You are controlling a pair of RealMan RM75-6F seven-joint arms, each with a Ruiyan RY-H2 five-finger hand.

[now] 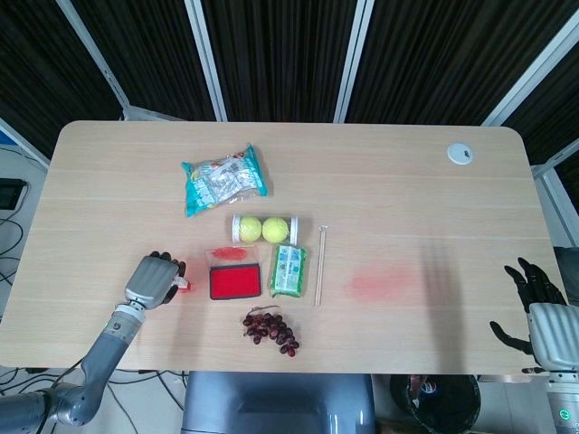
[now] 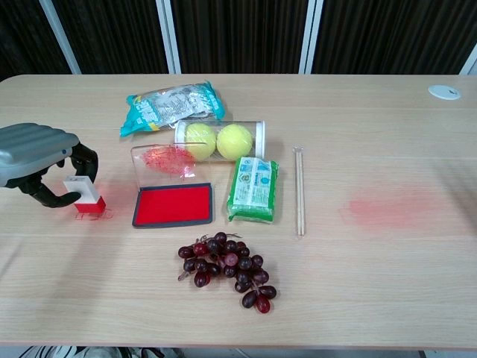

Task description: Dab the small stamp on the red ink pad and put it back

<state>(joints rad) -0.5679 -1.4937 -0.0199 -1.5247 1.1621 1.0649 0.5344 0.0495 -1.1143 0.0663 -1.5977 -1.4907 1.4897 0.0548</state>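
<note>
At the frame's left, the left hand (image 2: pixel 41 160) pinches the small stamp (image 2: pixel 83 192); a loose pinch could drop it short of the red ink pad (image 2: pixel 173 204). The right hand (image 1: pixel 534 303) idles, fingers spread.

Tabletop (image 2: pixel 387 283): pale wood, rounded corners, red smear right of centre.
Far side: snack bag (image 2: pixel 173 105); white grommet (image 2: pixel 444 92).
Centre: clear tube of tennis balls (image 2: pixel 220 140); open red ink pad (image 2: pixel 173 204); green packet (image 2: pixel 254 189); wooden stick (image 2: pixel 299 191).
Near edge: red grapes (image 2: pixel 228 268).
Left: small stamp (image 2: pixel 84 195).
</note>
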